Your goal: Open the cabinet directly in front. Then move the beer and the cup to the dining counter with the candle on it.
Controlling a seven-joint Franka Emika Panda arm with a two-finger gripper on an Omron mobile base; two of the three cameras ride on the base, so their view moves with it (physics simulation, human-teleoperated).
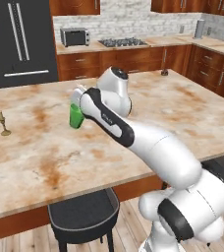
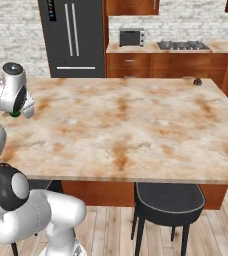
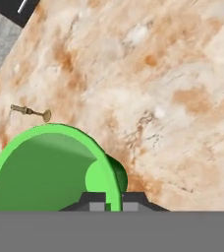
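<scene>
Green cup (image 3: pixel 50 172) fills the hand view's near edge, its rim pinched between the closed tips of the gripper (image 3: pixel 113 201) and held above the dining counter (image 1: pixel 148 106). Candle (image 1: pixel 4 123) stands near the counter's far-left edge, well apart. Step in hand: carrying the cup to the counter. Next: lower it upright, then release. No legible writing appears; the arm's small marking (image 1: pixel 106 117) is blurred.
</scene>
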